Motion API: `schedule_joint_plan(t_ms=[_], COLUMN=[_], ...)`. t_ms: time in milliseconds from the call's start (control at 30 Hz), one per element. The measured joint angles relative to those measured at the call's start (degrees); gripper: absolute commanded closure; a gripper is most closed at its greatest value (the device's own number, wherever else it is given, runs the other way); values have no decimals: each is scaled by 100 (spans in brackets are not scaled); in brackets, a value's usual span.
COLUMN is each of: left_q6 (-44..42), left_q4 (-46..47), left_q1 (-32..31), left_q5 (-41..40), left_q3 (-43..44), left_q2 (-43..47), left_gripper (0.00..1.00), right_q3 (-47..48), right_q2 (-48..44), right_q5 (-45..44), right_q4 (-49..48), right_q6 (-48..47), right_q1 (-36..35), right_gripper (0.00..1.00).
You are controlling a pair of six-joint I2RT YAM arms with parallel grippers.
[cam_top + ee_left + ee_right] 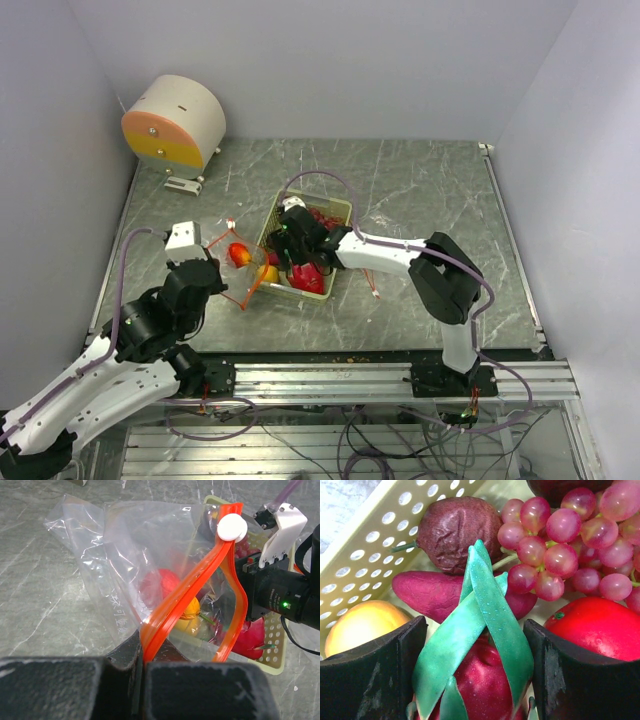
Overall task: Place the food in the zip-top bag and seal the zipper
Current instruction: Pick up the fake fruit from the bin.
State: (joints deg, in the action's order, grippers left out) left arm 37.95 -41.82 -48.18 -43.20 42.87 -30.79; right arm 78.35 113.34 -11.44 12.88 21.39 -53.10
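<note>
Left gripper (142, 662) clamps bag (125, 555) holding red fruit (160, 587); right gripper (475, 630) gapes astride tray's (370, 545) dragon fruit (480, 675).

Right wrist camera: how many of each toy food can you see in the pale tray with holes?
Pink-red dragon fruit with green tips: 1
Purple sweet potato: 1
Purple grape bunch: 1
Red apple: 1
Orange round fruit: 1
Dark wrinkled round fruit: 1
Total: 6, not counting a dark bit cut off at the top edge.

Grey marbled table (430, 200), perforated pale-green tray (330, 201), white-orange drum far left (180, 118)
</note>
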Motion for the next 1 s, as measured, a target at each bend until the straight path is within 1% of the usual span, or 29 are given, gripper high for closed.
schedule_joint_plan(t_ms=[33, 133, 200, 333, 467, 567, 700, 833, 867, 900, 1000], left_q6=[0, 0, 0, 0, 0, 2, 0, 2, 2, 2, 9], left_q4=[0, 2, 2, 0, 0, 0, 0, 2, 4, 13, 81], left_q1=[0, 0, 0, 0, 0, 0, 0, 0, 0, 0, 0], left_q5=[0, 2, 2, 2, 2, 2, 2, 20, 42, 79, 221], left_q3=[0, 0, 0, 0, 0, 0, 2, 9, 13, 13, 24], left_q2=[11, 22, 24, 26, 26, 24, -31, -210, -258, -293, -315], left_gripper=[93, 93, 93, 93, 93, 93, 93, 93, 93, 93, 93], right_q3=[-22, -90, -140, -249, -348, -518, -1200, -2031, -2396, -2629, -3434], right_q2=[-17, -81, -175, -535, -1172, -1722, -2688, -3620, -3915, -4092, -4505], right_q5=[-28, -59, -72, -96, -39, 81, 632, 1335, 1543, 1641, 1878], right_q4=[-24, -59, -52, -55, -79, -278, -925, -1910, -2463, -2800, -4205], right_q6=[-17, 7, 4, 2, -7, -46, -90, -39, 44, 116, 494], right_q1=[0, 2, 2, 11, 17, 17, 17, 26, 24, 22, 22], right_gripper=[72, 84, 89, 89, 90, 91, 95, 96, 94, 92, 92])
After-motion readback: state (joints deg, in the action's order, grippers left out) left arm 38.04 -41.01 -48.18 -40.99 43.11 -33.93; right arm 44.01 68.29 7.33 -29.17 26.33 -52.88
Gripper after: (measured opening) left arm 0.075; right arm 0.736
